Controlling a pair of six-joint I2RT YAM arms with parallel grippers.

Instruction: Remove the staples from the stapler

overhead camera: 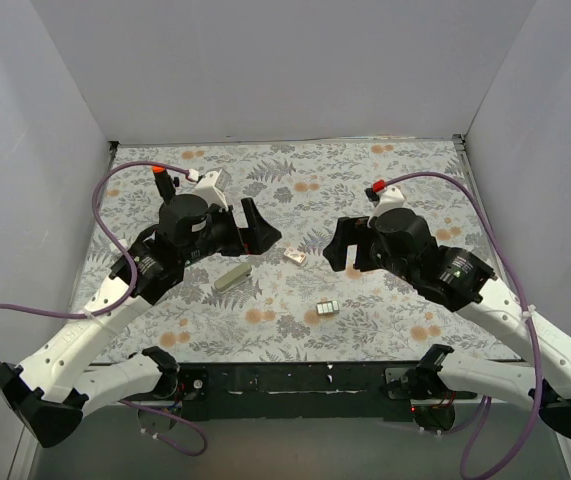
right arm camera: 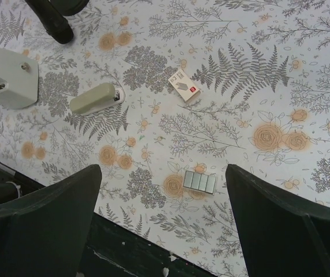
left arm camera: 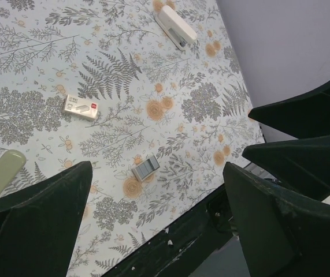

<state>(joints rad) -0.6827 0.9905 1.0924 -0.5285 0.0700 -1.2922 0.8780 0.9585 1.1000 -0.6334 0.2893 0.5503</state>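
The stapler point(overhead camera: 233, 277) is a closed grey-beige bar lying on the floral cloth at centre left. It also shows in the right wrist view point(right arm camera: 93, 98) and, in part, in the left wrist view point(left arm camera: 0, 173). A short silvery block of staples point(overhead camera: 328, 308) lies near the front edge; it shows in both wrist views point(left arm camera: 145, 168) point(right arm camera: 200, 182). My left gripper point(overhead camera: 262, 228) is open and empty, above and right of the stapler point(left arm camera: 157, 168). My right gripper point(overhead camera: 333, 250) is open and empty, above the cloth right of centre point(right arm camera: 163, 170).
A small white-pink block point(overhead camera: 294, 257) lies between the grippers point(left arm camera: 81, 107) point(right arm camera: 185, 85). A white oblong object point(left arm camera: 176, 26) lies on the cloth towards the right wall. The table's black front edge point(overhead camera: 295, 378) is close to the staples. White walls stand on three sides.
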